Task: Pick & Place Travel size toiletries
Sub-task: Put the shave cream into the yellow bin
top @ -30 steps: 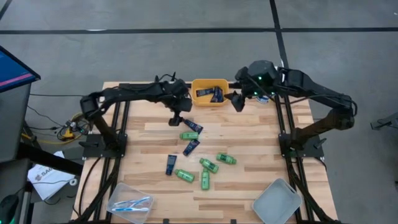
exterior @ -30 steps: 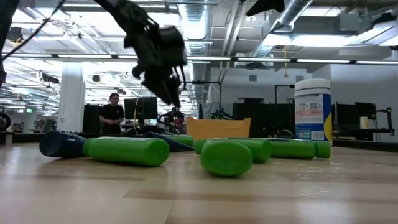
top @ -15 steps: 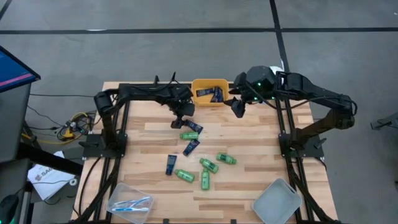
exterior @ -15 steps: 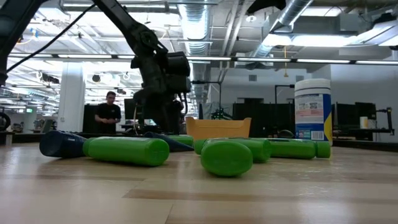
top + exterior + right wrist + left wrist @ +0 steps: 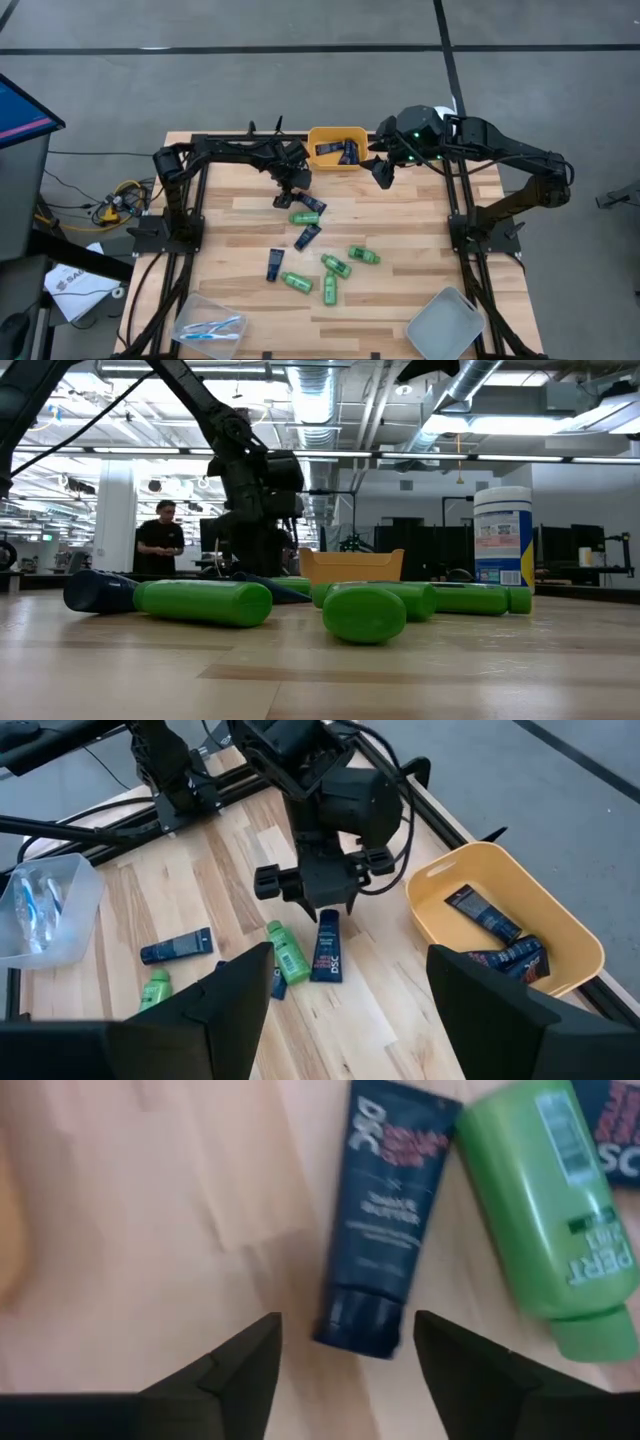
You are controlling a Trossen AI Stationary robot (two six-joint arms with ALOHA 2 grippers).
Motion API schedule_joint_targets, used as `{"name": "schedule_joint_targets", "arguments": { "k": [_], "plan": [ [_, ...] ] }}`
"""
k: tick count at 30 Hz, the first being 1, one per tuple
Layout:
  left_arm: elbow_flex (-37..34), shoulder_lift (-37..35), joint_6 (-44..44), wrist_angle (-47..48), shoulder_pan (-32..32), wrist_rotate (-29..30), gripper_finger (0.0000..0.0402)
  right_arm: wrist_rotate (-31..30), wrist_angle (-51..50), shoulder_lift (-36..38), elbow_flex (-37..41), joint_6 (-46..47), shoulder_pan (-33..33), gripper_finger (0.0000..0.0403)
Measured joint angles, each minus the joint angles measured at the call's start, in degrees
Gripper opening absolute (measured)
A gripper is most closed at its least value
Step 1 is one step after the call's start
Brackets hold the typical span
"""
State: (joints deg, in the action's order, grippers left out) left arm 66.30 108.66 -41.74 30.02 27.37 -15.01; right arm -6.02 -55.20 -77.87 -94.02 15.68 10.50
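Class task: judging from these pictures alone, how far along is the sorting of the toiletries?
Done: several navy tubes lie in the yellow bin, toothbrushes in the clear tub. In hand: the left tool, open, straddles the cap end of a navy tube beside a green bottle. Left: several green bottles and other tubes on the table; the grey tray looks empty.

Pale striped-grain wooden plank surface carries bright green plastic bottles and dark navy flat tubes with red and white lettering; a mustard-yellow plastic bin holds more navy tubes; a clear plastic tub shows light-blue toothbrushes; a white canister wears a blue label; both arms are black
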Motion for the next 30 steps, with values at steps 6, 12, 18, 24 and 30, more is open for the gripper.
{"name": "schedule_joint_targets", "arguments": {
  "k": [6, 12, 18, 24, 30],
  "plan": [
    [-3.62, -0.19, -0.15, -2.28, -1.12, 0.20, 0.0200, 0.00, 0.00, 0.00, 0.00, -0.01, 0.00, 0.0255],
    [-4.36, -0.45, 0.20, -3.85, -1.94, 1.35, 0.0191, 0.00, -0.02, 0.00, 0.00, 0.00, 0.00, 0.0255],
    [-4.59, -1.09, 4.68, -5.62, -2.22, 1.03, 0.0198, 0.01, -0.02, 0.00, 0.00, 0.31, 0.00, 0.0255],
    [-4.57, -1.27, 5.16, -6.05, -2.34, -1.20, 0.0212, 0.02, -0.02, 0.00, 0.00, 0.87, 0.00, 0.0255],
    [-4.57, -1.27, 5.78, -6.12, -2.38, 0.27, 0.0202, 0.00, -0.02, 0.00, 0.00, 0.87, -0.60, 0.0255]
  ]
}}
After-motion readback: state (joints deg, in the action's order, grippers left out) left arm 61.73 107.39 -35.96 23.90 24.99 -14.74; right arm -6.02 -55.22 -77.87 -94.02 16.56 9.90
